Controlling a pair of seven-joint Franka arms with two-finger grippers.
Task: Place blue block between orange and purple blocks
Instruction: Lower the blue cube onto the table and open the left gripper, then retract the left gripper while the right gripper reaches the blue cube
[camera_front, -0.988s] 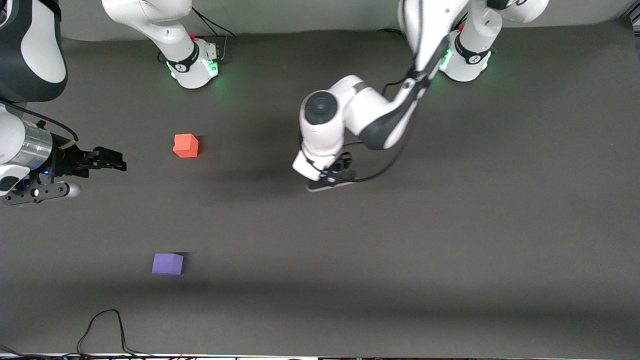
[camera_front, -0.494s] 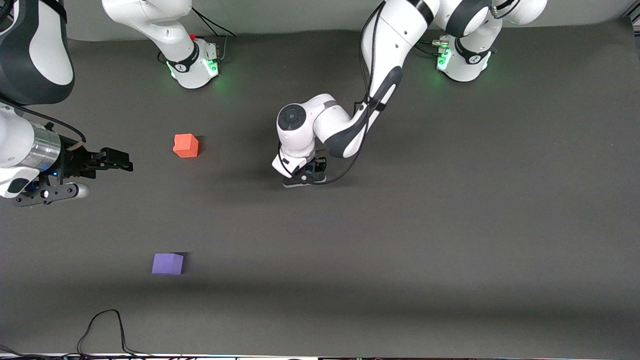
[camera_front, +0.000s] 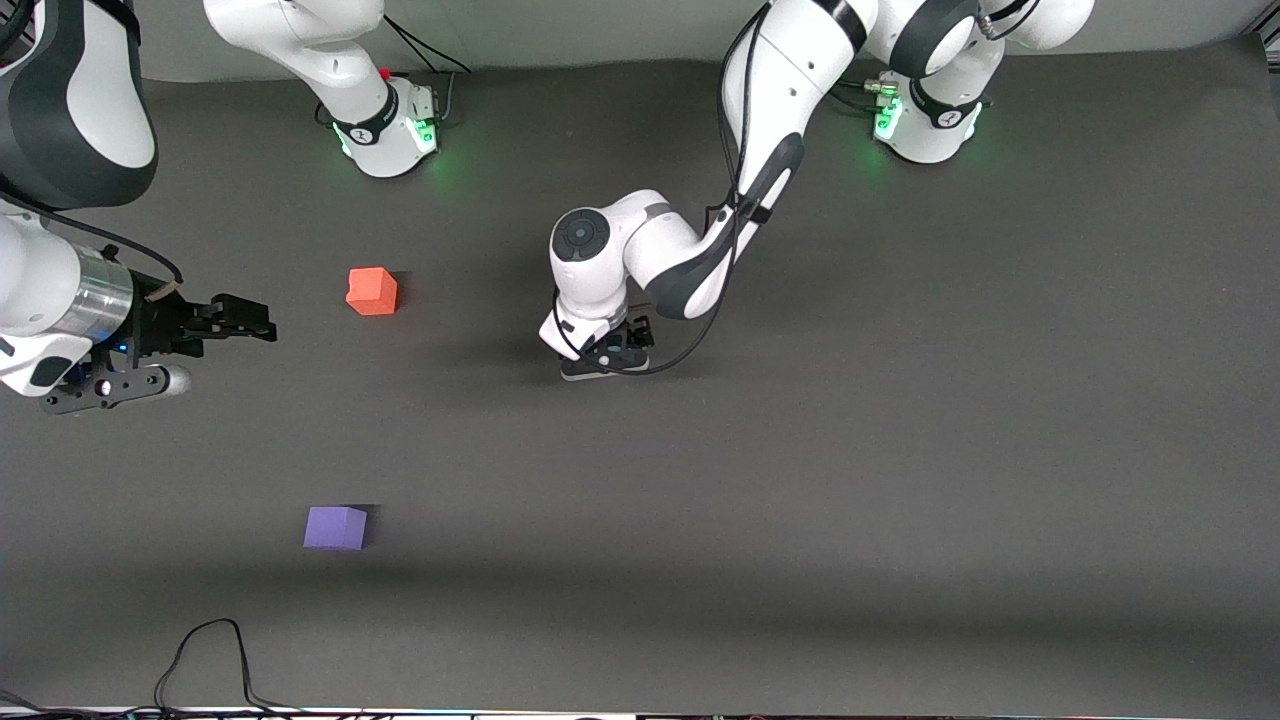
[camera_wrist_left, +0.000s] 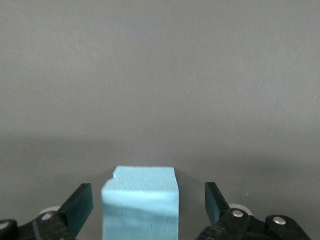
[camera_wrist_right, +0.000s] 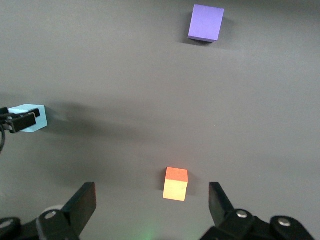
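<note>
The blue block (camera_wrist_left: 140, 202) stands between the fingers of my left gripper (camera_wrist_left: 149, 200), with a gap showing on each side, so the gripper is open around it. It appears to rest on the mat. In the front view the left hand (camera_front: 605, 355) is low over the middle of the table and hides the block. The right wrist view shows the blue block (camera_wrist_right: 27, 118) with a left finger in front of it. The orange block (camera_front: 372, 291) sits toward the right arm's end. Nearer the front camera lies the purple block (camera_front: 335, 527). My right gripper (camera_front: 250, 325) waits open and empty beside the orange block (camera_wrist_right: 175, 184).
A dark grey mat (camera_front: 900, 450) covers the table. The two arm bases (camera_front: 390, 130) (camera_front: 925, 120) stand along the edge farthest from the front camera. A black cable (camera_front: 210, 650) loops at the nearest edge, close to the purple block (camera_wrist_right: 205, 23).
The left arm swung toward the right arm's end of the table and settled low, then its jaws opened off the blue block. The right gripper drifted slightly toward the orange block.
</note>
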